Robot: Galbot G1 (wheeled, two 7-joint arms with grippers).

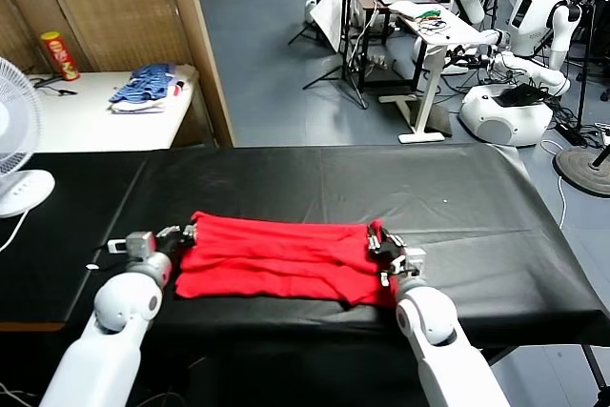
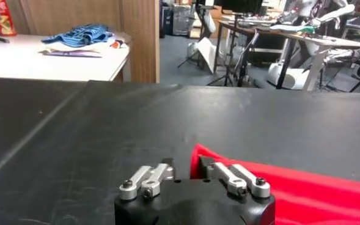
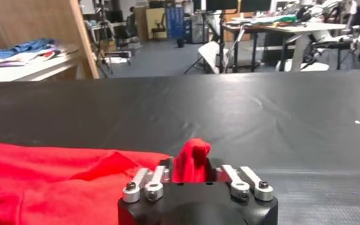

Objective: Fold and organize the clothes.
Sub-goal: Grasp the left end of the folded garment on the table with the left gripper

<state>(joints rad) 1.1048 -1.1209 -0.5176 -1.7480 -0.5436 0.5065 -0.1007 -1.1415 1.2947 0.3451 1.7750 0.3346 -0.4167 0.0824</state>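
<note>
The red T-shirt (image 1: 281, 259) lies folded into a band on the black worktop (image 1: 457, 197), long axis running left to right. The left end effector (image 1: 181, 234) stands part open at its left end, gripping nothing; the right end effector (image 1: 385, 253) stands open around a raised tuft at its right end.

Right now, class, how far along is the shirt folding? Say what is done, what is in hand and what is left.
Done: the red T-shirt lies in a long, layered band on the black table.
In hand: the left gripper and right gripper sit at the band's two ends; red cloth bunches between the right gripper's fingers.
Left: the band probably needs folding shorter into a compact stack.
</note>
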